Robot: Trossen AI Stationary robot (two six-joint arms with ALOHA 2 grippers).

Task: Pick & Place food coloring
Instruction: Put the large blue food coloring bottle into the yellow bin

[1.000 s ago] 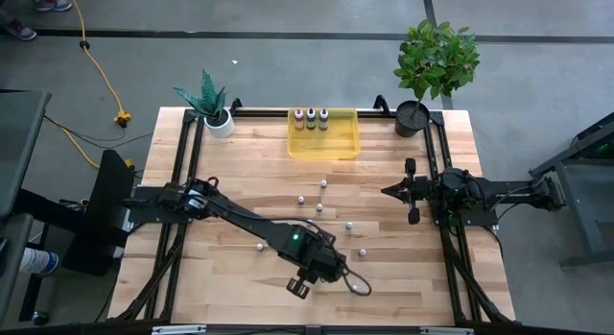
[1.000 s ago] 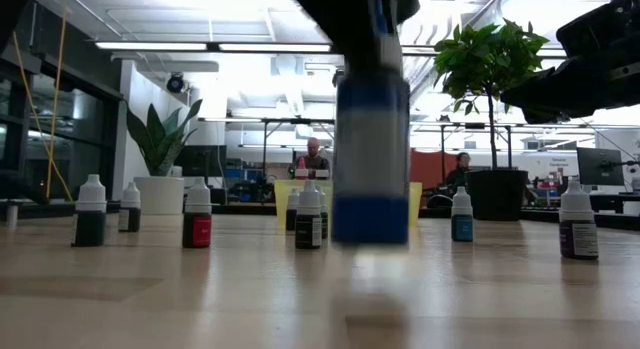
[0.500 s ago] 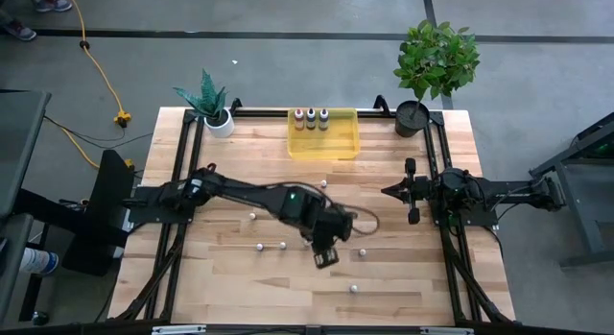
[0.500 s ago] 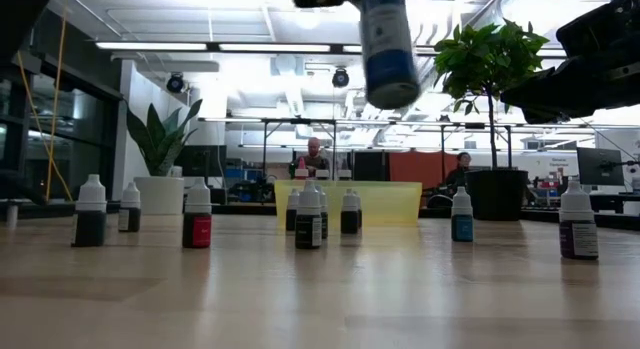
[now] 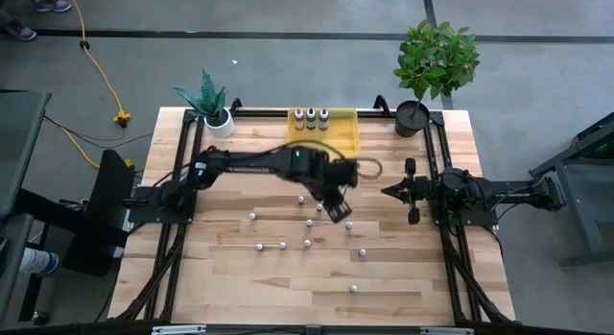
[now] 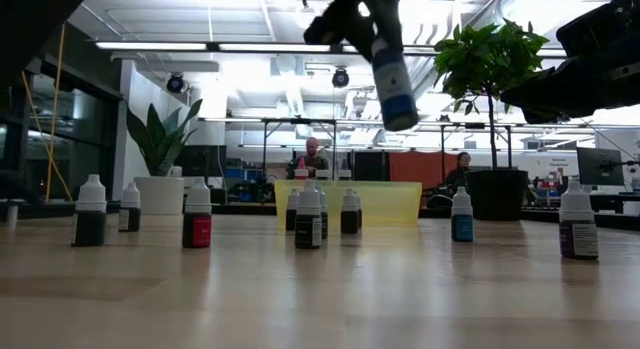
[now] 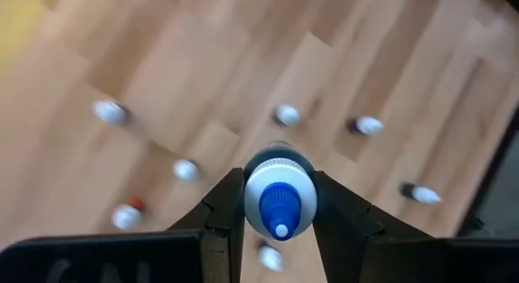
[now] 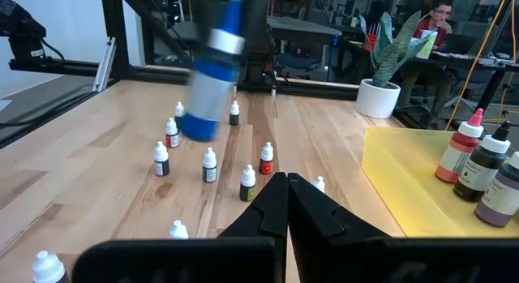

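My left gripper [image 5: 338,210] hangs above the middle of the table, shut on a food coloring bottle [image 7: 280,200] with a blue cap, which shows high in the air in the low view [image 6: 395,84]. Several small whitish-capped bottles [image 5: 307,243] stand upright on the wood around and below it. Three larger bottles [image 5: 311,115] stand at the far end of the translucent yellow tray [image 5: 331,143]. My right gripper [image 5: 389,191] waits shut at the table's right side, level, with nothing in it. My left gripper pinches the bottle's white shoulder just below the blue cap [image 7: 253,203] between its two fingers, one on either side. The fingers come from above, slanting down. The bottle hangs below them, tilted, cap up, lifted clear of the table [image 8: 212,76].
A small plant in a white pot [image 5: 219,119] stands at the far left corner and a leafy plant in a dark pot [image 5: 413,117] at the far right. Black frame rails [image 5: 436,153] run along the table's edges. Bare wood [image 5: 240,292] lies near the front edge.
My left gripper has carried the blue-capped bottle from just above the table near the front edge up and toward the far edge and the yellow tray, rolling as it went. The bottle, upright before, now hangs tilted and higher.
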